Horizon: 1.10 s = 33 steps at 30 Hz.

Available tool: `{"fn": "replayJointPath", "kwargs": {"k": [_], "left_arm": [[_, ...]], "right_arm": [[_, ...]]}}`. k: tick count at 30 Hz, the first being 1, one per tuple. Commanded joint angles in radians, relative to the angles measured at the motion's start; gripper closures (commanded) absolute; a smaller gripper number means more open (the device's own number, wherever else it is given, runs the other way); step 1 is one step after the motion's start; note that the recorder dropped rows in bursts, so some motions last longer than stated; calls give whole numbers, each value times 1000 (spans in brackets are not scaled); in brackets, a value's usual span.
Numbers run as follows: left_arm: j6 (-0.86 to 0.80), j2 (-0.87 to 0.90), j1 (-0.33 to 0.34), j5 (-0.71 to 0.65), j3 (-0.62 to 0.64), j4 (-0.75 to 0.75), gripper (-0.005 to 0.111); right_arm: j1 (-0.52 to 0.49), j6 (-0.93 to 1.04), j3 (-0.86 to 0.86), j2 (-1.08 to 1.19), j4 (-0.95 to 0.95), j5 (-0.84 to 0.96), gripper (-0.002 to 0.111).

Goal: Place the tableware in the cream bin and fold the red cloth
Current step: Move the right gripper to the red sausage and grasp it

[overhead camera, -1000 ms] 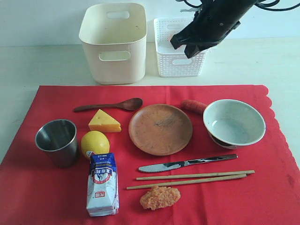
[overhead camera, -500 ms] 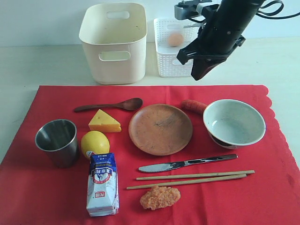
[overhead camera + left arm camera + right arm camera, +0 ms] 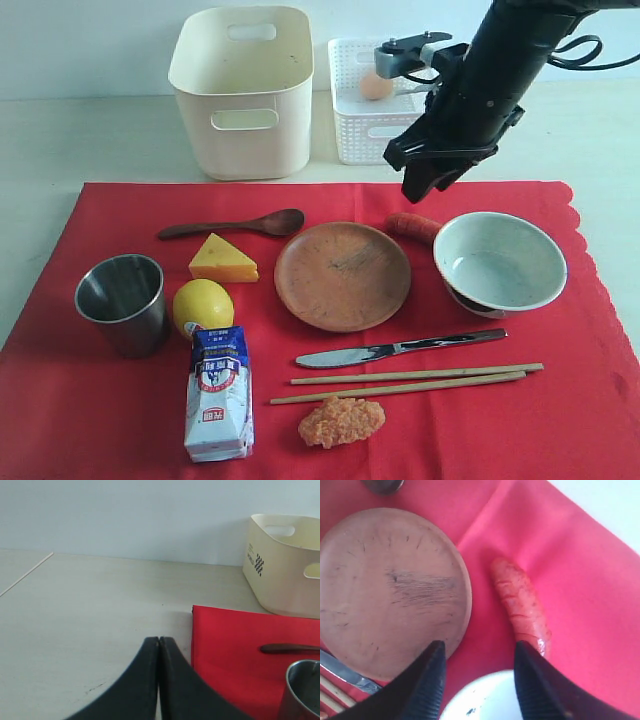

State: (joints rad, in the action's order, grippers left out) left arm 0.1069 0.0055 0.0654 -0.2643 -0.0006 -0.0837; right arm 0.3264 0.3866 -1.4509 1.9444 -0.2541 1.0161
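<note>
The red cloth (image 3: 520, 420) carries the tableware: steel cup (image 3: 123, 300), dark spoon (image 3: 235, 226), brown plate (image 3: 342, 275), grey-green bowl (image 3: 500, 262), knife (image 3: 400, 348) and chopsticks (image 3: 410, 381). Behind the cloth stands the cream bin (image 3: 243, 90). My right gripper (image 3: 420, 185) hangs open above the cloth's far edge. Its empty jaws (image 3: 480, 647) stand over the gap between the plate (image 3: 390, 585) and a sausage (image 3: 520, 605), with the bowl rim (image 3: 490, 695) just beneath. Shut and empty, my left gripper (image 3: 159, 640) hovers over bare table beside the cloth (image 3: 225, 645) and cup (image 3: 302, 687).
A white lattice basket (image 3: 350, 130) beside the bin holds a round orange food piece (image 3: 376, 86). On the cloth also lie a sausage (image 3: 412, 226), a cheese wedge (image 3: 222, 259), a lemon (image 3: 203, 305), a milk carton (image 3: 218, 390) and a fried piece (image 3: 341, 420).
My right arm has moved from over the white basket down toward the cloth's far edge. Its jaws have opened, and the round orange piece now lies in the basket.
</note>
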Motion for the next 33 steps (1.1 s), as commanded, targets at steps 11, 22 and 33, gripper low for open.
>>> {"fn": "replayJointPath", "kwargs": {"k": [11,22,33], "left_arm": [[1,-5,-5,-1,1,5,104],[1,-5,-5,-1,1,5,104],[1,-5,-5,-1,1,5,104]], "right_arm": [[-2,96,4,115,60,-106,59],[-2,110,4,176,101,-166,60],[-2,110,4,187,93,-177,69]]}}
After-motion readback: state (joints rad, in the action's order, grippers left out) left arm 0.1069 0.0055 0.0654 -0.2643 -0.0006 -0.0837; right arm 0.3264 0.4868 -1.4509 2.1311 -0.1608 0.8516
